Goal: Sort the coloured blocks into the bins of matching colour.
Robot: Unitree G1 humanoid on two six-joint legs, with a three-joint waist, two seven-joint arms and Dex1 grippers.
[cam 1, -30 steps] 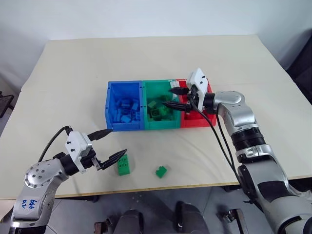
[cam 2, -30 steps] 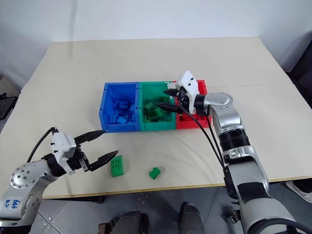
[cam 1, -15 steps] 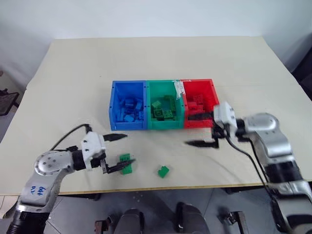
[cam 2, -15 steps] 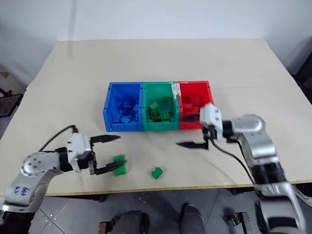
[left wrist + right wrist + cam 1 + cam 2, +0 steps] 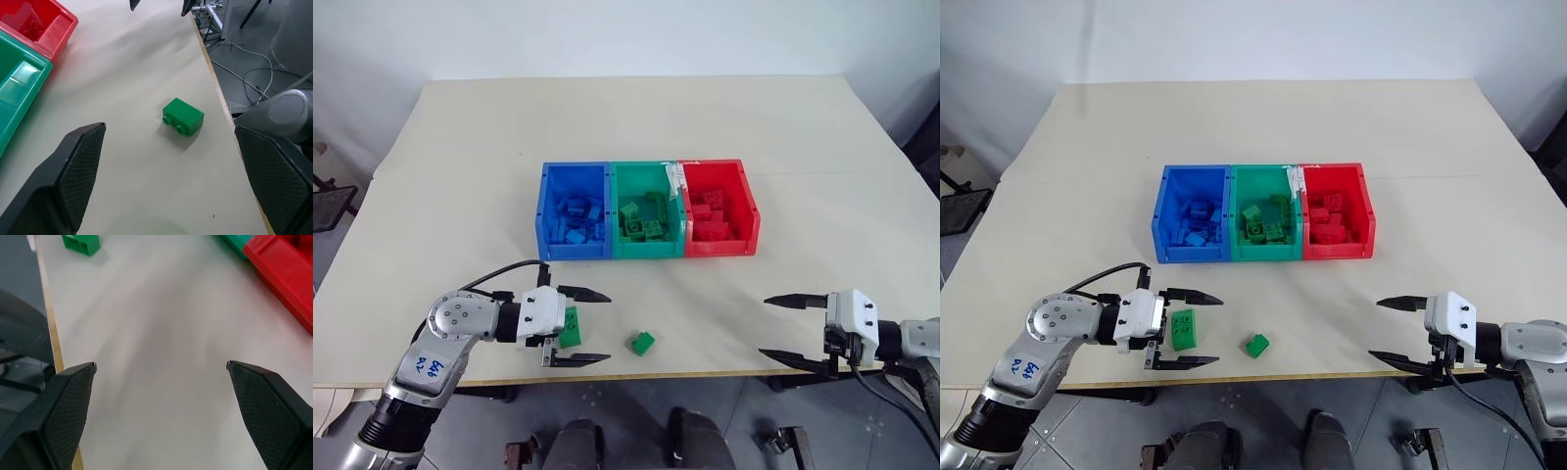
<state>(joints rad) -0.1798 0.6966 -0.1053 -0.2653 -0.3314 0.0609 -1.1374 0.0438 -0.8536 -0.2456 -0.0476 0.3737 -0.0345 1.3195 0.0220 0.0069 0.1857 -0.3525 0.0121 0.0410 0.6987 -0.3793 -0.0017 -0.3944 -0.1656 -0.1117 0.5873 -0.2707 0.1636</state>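
Note:
Joined in a row at mid-table stand the blue bin (image 5: 541,211), the green bin (image 5: 646,166) and the red bin (image 5: 750,211), each holding blocks of its own colour. Near the front edge lie an oblong green block (image 5: 571,328) and a small green block (image 5: 642,342), the latter also in the left wrist view (image 5: 183,116). My left gripper (image 5: 593,326) is open, lying level, with the oblong block beneath it, untouched as far as I can tell. My right gripper (image 5: 765,327) hangs open and empty at the front right edge, pointing toward the small block.
The table's front edge (image 5: 222,105) runs close by both loose blocks and both grippers. Bare tabletop stretches between the bins and the front edge and on all sides of the bins. Cables and chair legs lie on the floor beyond the edge.
My right gripper pulled back from the bins, down to the front right edge, still open. My left gripper swung right until its open fingers reached over the oblong green block.

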